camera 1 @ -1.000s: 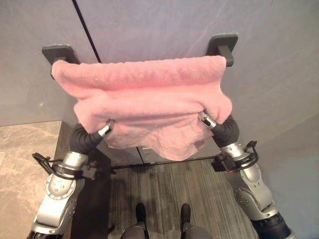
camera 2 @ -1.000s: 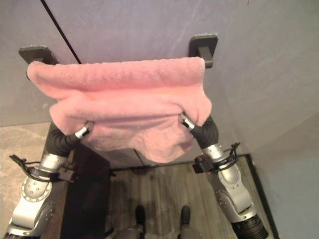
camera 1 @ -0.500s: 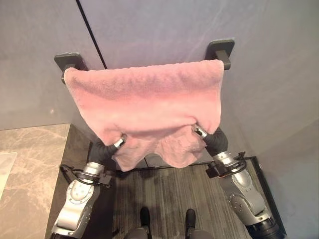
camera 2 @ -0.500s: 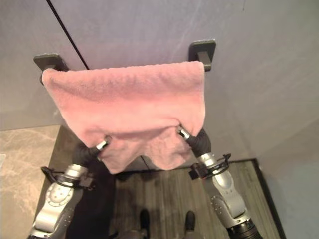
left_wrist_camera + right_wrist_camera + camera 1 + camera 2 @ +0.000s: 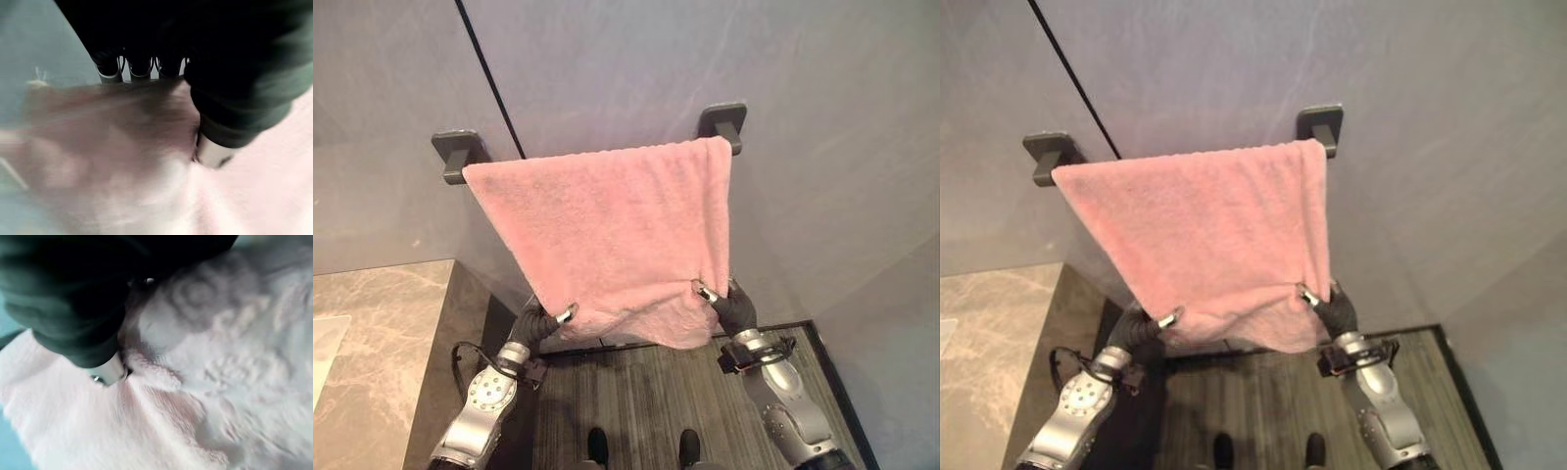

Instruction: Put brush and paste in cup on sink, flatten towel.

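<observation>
Pink terry towel (image 5: 607,235) hangs over dark wall rail (image 5: 460,152), pulled taut. Left hand (image 5: 548,318) and right hand (image 5: 720,299) each pinch lower edge, fingers curled into cloth. Risk: uneven pull skews towel, or drags it off rail.

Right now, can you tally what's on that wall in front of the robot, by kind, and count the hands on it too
Pink towel: 1, hung over the rail
Dark rail brackets: 2, left bracket and right bracket
Robot hands at the towel's lower edge: 2, left hand and right hand
Total: 5
</observation>
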Available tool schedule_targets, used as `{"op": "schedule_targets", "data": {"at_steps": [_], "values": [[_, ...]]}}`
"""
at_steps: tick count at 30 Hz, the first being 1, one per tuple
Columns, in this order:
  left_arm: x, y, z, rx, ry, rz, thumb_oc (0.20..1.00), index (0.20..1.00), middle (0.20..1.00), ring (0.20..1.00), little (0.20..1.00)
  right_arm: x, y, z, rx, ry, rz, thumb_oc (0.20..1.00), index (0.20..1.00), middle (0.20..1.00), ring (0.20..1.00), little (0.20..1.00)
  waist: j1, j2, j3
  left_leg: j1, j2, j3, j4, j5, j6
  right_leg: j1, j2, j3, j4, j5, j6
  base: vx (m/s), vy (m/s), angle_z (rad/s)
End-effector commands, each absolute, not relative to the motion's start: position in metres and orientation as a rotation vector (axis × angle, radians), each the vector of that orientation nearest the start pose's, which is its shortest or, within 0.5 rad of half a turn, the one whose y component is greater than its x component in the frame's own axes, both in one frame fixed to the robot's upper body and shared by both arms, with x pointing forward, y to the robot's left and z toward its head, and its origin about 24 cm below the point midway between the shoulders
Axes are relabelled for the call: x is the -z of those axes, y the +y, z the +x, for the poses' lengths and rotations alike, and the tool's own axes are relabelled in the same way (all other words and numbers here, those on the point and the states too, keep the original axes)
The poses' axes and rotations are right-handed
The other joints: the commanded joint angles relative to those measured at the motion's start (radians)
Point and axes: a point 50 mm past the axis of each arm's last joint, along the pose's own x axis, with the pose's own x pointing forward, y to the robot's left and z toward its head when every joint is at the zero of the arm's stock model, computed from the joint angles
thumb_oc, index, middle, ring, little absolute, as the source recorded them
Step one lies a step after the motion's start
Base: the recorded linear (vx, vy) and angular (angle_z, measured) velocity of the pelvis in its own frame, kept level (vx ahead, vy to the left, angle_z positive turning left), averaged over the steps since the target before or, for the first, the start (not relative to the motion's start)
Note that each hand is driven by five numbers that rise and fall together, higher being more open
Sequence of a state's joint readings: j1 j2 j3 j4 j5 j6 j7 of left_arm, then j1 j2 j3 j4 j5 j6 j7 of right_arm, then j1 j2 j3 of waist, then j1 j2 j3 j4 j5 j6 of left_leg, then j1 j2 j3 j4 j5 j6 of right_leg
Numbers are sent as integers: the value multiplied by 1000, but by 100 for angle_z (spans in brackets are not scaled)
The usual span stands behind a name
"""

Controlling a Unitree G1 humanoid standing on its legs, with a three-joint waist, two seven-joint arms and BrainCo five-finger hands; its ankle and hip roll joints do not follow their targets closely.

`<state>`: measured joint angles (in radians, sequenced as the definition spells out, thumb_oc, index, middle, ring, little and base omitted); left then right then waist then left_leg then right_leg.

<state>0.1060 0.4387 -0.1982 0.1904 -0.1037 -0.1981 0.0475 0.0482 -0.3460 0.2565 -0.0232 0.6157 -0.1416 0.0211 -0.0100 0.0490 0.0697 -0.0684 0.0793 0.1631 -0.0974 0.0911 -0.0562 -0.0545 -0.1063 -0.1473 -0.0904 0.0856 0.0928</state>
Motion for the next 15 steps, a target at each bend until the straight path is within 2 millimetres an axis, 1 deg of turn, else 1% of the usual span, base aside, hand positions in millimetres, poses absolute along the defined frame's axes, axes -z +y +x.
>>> {"op": "schedule_targets", "data": {"at_steps": [1,2,3,4,5,6,7,8,9,10,11,12,13,14,15], "values": [[13,237,214,45,229,505,1000,1000,1000,1000,1000,-42,-170,237,-127,-19,359,1000,1000,1000,1000,1000,4,-45,-37,-13,32,-11,10,-22,-33,34,-116,-13,3,-14,88,0,0,0],[13,237,214,45,229,506,1000,1000,1000,1000,1000,-41,-171,237,-127,-19,359,1000,1000,1000,1000,1000,4,-45,-37,-12,32,-11,10,-22,-33,34,-117,-14,3,-15,88,0,0,0],[16,252,201,-22,273,582,1000,1000,1000,1000,1000,-12,-194,226,37,105,290,1000,1000,1000,1000,1000,3,-45,-40,-4,32,-12,10,-25,-33,43,-115,-17,3,-17,89,0,0,0],[20,259,192,-78,308,569,1000,1000,1000,1000,1000,-3,-208,219,137,155,253,1000,1000,1000,1000,1000,3,-45,-42,-1,33,-11,10,-27,-33,46,-114,-18,3,-18,88,0,0,0],[20,269,184,-169,319,557,1000,1000,1000,1000,1000,-2,-223,212,294,153,267,1000,1000,1000,1000,1000,2,-43,-42,6,34,-11,10,-32,-32,52,-113,-20,3,-21,88,0,0,0],[16,276,176,-231,312,558,1000,1000,1000,1000,1000,-19,-234,211,366,72,205,1000,1000,1000,1000,1000,2,-39,-46,6,34,-11,10,-33,-30,51,-112,-18,3,-21,87,0,0,0],[7,289,166,-379,267,458,1000,1000,1000,1000,1000,-53,-249,211,451,-107,123,1000,1000,1000,1000,1000,0,-34,-46,17,35,-13,10,-40,-28,61,-111,-19,3,-29,87,0,0,0],[7,289,166,-380,267,457,1000,1000,1000,1000,1000,-53,-249,211,451,-107,122,1000,1000,1000,1000,1000,-1,-34,-47,14,36,-13,10,-36,-27,58,-111,-19,3,-26,86,16,3,-6],[-11,297,166,-474,165,414,1000,1000,1000,1000,1000,-79,-259,209,515,-241,40,1000,1000,1000,1000,1000,-2,-32,-49,19,36,-15,10,-42,-27,64,-109,-20,3,-32,85,-8,-4,-10],[-21,299,168,-503,113,424,1000,1000,1000,1000,1000,-87,-261,208,550,-291,-8,1000,1000,1000,1000,1000,-4,-32,-53,18,36,-17,10,-39,-27,64,-108,-21,3,-30,83,6,-10,-3],[-32,299,171,-529,51,425,1000,1000,1000,1000,1000,-99,-265,208,581,-350,-92,1000,1000,1000,1000,1000,-5,-33,-53,21,38,-19,10,-40,-28,68,-107,-21,3,-32,82,0,0,0],[-32,299,171,-529,51,425,1000,1000,1000,1000,1000,-99,-265,208,581,-350,-92,1000,1000,1000,1000,1000,-5,-33,-53,21,38,-19,10,-40,-28,68,-107,-21,3,-32,82,-3,-13,7],[-66,304,177,-618,-126,462,1000,1000,1000,1000,1000,-132,-266,206,627,-518,-273,1000,1000,1000,1000,1000,-5,-36,-55,23,40,-21,10,-40,-32,72,-105,-23,3,-35,82,-1,-12,5],[-100,307,183,-668,-302,568,1000,1000,1000,1000,1000,-156,-260,209,604,-642,-399,1000,1000,1000,1000,1000,-2,-41,-63,28,43,-22,10,-42,-35,75,-104,-21,3,-38,82,0,0,0],[-100,306,183,-671,-304,568,1000,1000,1000,1000,1000,-157,-260,210,605,-645,-401,1000,1000,1000,1000,1000,-2,-41,-62,26,43,-22,10,-41,-35,74,-104,-20,3,-37,82,26,-11,5]]}}
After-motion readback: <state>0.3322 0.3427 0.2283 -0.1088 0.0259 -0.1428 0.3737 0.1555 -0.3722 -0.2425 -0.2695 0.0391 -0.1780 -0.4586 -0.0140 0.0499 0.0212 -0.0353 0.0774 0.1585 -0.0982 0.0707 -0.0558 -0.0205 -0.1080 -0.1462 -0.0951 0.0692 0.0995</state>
